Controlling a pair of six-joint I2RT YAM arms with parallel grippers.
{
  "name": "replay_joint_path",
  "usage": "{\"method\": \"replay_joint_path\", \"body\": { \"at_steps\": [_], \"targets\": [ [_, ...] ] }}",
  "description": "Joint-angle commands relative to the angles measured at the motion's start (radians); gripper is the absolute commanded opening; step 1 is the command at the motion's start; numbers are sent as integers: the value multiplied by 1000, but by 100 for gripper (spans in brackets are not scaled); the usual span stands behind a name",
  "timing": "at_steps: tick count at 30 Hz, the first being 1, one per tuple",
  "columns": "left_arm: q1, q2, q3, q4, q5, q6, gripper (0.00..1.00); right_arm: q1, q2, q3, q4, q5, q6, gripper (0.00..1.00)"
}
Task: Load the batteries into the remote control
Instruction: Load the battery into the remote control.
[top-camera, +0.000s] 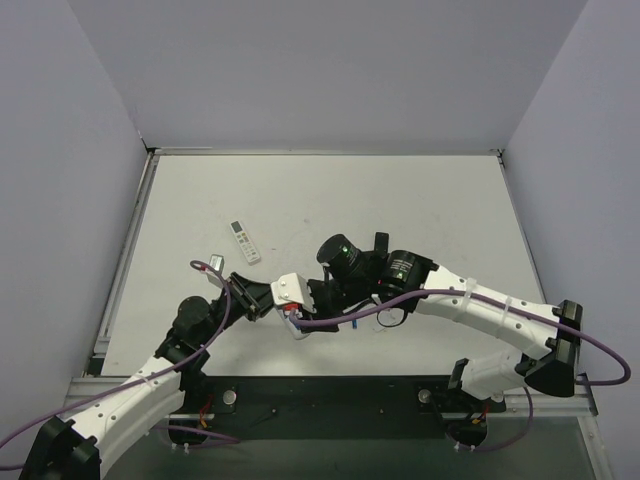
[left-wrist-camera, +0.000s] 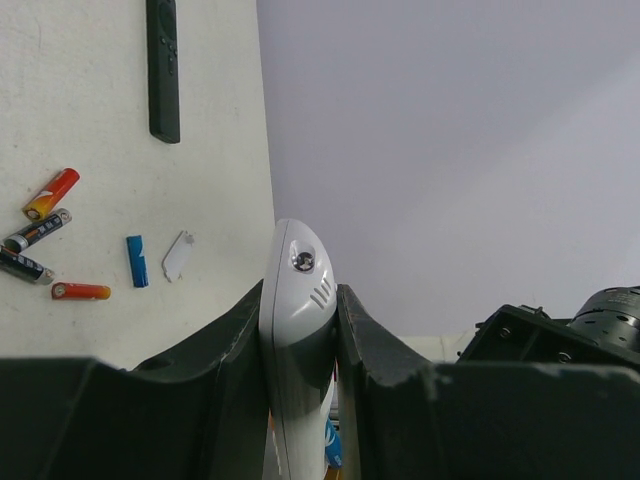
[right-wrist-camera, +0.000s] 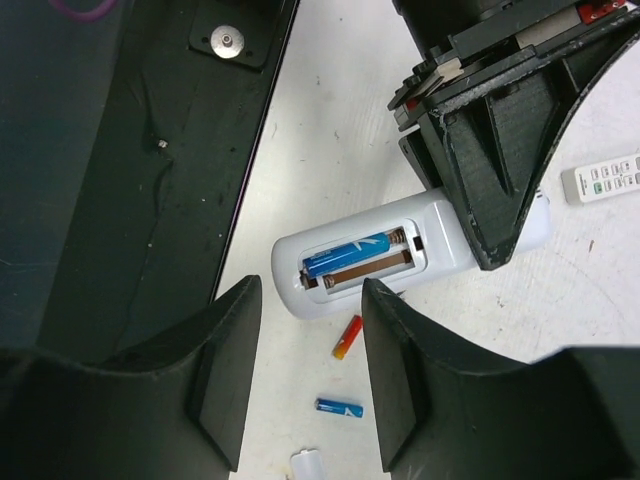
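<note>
My left gripper (left-wrist-camera: 300, 290) is shut on the white remote control (left-wrist-camera: 297, 300) and holds it well above the table. In the right wrist view the remote (right-wrist-camera: 440, 235) shows its back with the battery recess open. One blue battery (right-wrist-camera: 347, 254) sits in a slot; the other slot is bare. The second blue battery (right-wrist-camera: 339, 407) lies on the table below it and also shows in the left wrist view (left-wrist-camera: 137, 261). My right gripper (right-wrist-camera: 310, 370) is open and empty, hovering over the remote's recess end and the loose battery.
A white battery cover (left-wrist-camera: 178, 256) lies beside the loose blue battery. Two red cells (left-wrist-camera: 52, 193) (left-wrist-camera: 82, 291) and dark cells (left-wrist-camera: 35, 232) lie nearby. A slim black remote (left-wrist-camera: 163, 65) is further off. Another white remote (top-camera: 245, 241) lies left of centre. The black front edge (right-wrist-camera: 130, 200) is close.
</note>
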Motion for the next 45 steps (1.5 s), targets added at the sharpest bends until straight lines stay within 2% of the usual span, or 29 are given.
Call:
{"method": "replay_joint_path", "body": {
  "at_steps": [1,8,18,29,40,45],
  "targets": [
    [-3,-6,58,40,33,7,0,-6,43,-14,48,-44,-66,39],
    [-3,-12,63,33,37,8,0,-8,74,-21,58,-53,-83,38],
    [-3,-9,69,33,39,10,0,-12,101,-29,58,-66,-81,31],
    [-3,-10,70,33,40,8,0,-12,127,-35,61,-55,-77,29],
    [-3,-16,76,39,40,1,0,-11,163,-44,95,-17,-32,22],
    [-5,-32,75,39,27,-7,0,-3,170,-67,164,0,20,16]
  ]
}}
